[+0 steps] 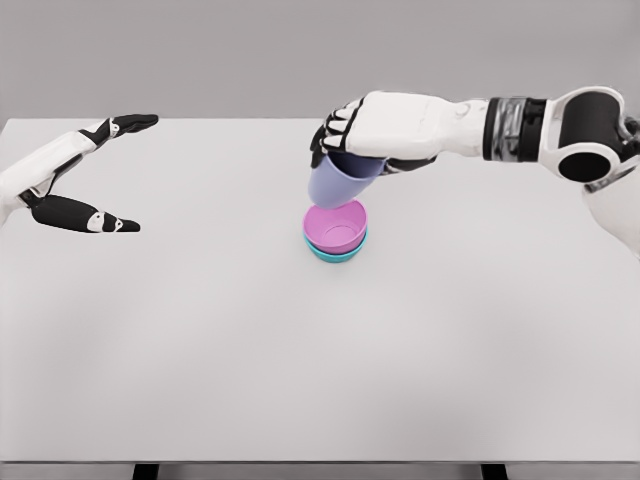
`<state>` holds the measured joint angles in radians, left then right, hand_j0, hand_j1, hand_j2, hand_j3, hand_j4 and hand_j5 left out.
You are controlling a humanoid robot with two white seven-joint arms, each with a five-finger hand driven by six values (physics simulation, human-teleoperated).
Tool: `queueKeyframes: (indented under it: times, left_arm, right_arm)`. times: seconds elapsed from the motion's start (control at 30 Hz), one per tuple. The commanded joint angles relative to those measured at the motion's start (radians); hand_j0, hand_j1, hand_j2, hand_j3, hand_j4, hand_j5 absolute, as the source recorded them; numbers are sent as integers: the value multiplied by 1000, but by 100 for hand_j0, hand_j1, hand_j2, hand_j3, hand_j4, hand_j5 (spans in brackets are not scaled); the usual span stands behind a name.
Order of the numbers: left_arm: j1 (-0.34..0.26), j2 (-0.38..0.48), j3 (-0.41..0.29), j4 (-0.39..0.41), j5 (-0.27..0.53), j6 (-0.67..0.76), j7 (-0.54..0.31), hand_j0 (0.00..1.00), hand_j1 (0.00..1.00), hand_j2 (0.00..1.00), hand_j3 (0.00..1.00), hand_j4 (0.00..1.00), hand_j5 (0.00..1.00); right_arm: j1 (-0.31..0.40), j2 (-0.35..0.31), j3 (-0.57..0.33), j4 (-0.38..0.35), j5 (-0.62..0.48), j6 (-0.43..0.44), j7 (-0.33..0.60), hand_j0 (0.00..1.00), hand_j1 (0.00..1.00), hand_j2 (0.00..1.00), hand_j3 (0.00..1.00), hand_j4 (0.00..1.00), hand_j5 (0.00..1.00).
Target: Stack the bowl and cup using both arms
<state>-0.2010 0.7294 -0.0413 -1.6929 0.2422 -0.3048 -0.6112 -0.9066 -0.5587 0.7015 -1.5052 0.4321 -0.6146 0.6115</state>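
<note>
The right robot hand [345, 135] reaches in from the right on a white arm with black joints, its fingers curled around the top of a lavender cup [337, 181]. The cup hangs tilted in that grip, its lower end dipping toward the rim of the pink bowl [336, 224]; whether cup and bowl touch cannot be told from this view. The cup is smooth, plain and pale violet, darker where the fingers shade it.

The pink bowl sits nested inside a teal bowl [337, 253], of which only a thin lower edge shows beneath the pink one. Both are small, round and matte, and the stack stands directly under the cup, a little above the middle of the table [320, 380].

Well to the left of the bowls, the left robot hand [88, 175] hovers over the table's left edge, fingers spread wide with the thumb apart below them, holding nothing.

The table is a flat, pale grey-white slab filling most of the view, evenly lit, with dark leg stubs just visible under its near edge. Behind the table rises a plain grey wall [200, 55].
</note>
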Motion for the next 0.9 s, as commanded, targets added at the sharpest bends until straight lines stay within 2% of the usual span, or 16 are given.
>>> queueKeyframes:
  times: [0.0,0.5,0.63,0.87]
  left_arm:
    - [0,1,0,-1,6,-8,0,100,100,100,100,100,100]
    - [2,1,0,-1,6,-8,0,100,100,100,100,100,100]
    - [5,1,0,-2,6,-8,0,100,100,100,100,100,100]
    - [5,1,1,-4,6,-8,0,100,100,100,100,100,100]
  right_arm:
    - [0,11,26,2,-6,4,-1,55,55,55,55,55,55]
    - [9,-3,70,3,-6,4,-1,58,58,58,58,58,58]
    - [9,-4,73,34,-3,4,-1,58,58,58,58,58,58]
    - [9,-10,90,36,-3,4,-1,59,59,59,59,59,59]
